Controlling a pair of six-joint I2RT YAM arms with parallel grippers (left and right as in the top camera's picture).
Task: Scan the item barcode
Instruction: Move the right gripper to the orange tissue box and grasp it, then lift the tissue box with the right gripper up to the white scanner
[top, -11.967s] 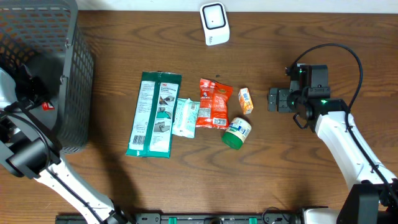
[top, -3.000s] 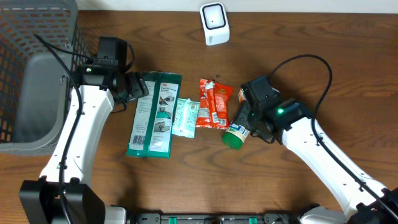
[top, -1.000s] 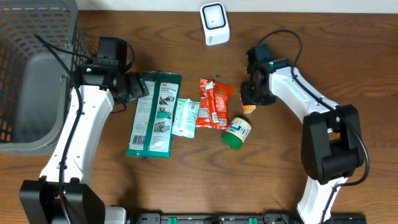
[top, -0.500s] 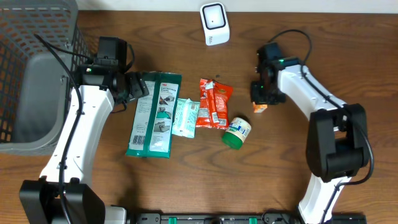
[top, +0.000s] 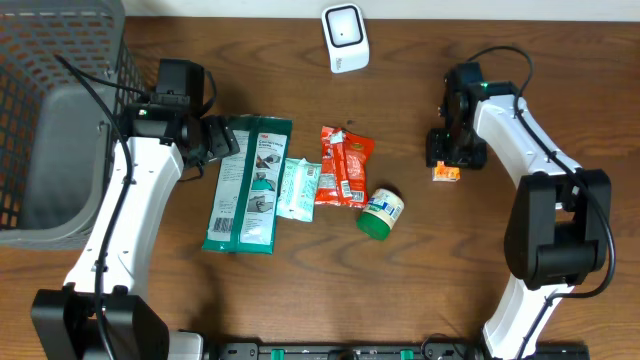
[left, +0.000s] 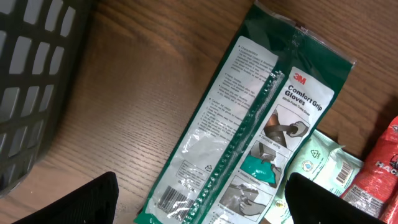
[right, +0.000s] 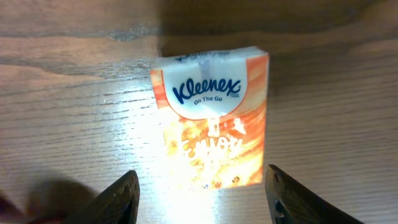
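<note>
- A tissue pack (right: 213, 118) lies flat on the table (top: 300, 300), logo up, right of the other goods and near-right of the scanner (top: 345, 38).
- The right gripper (right: 205, 199) hangs over it, fingers spread clear of both sides, holding nothing.
- No barcode shows, so the pack likely needs gripping and turning toward the scanner.
- At left, the left gripper (left: 211, 202) gapes wide and empty above a glove packet (left: 249, 124).

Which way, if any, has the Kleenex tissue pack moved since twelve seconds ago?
Yes. The Kleenex tissue pack moved toward the overhead view's right edge, away from the unmoved red snack packet.
</note>
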